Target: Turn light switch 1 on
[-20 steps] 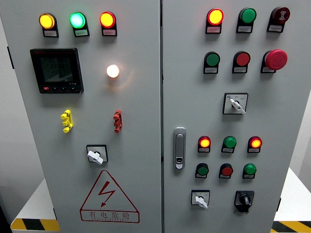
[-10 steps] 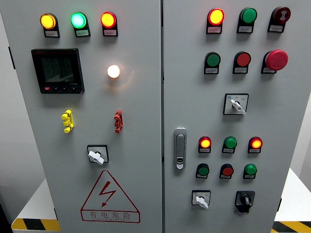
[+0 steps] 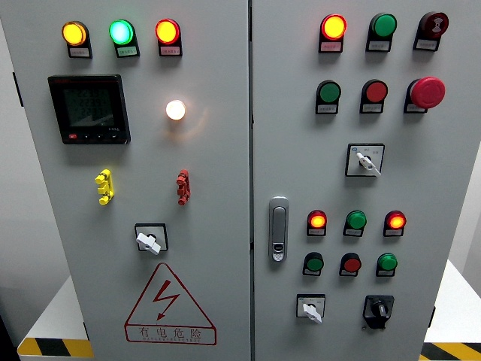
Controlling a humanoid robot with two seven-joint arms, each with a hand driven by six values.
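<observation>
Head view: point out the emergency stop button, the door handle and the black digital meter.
emergency stop button (image 3: 428, 92), head view, red mushroom cap
door handle (image 3: 278, 229), head view, silver lever middle
black digital meter (image 3: 89, 108), head view, screen centre

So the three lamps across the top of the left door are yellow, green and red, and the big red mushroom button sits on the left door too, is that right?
Not quite. The lamps are right: yellow lamp, green lamp and red lamp run across the top of the left door. But the head view shows the red mushroom button on the right door, at its upper right.
</observation>
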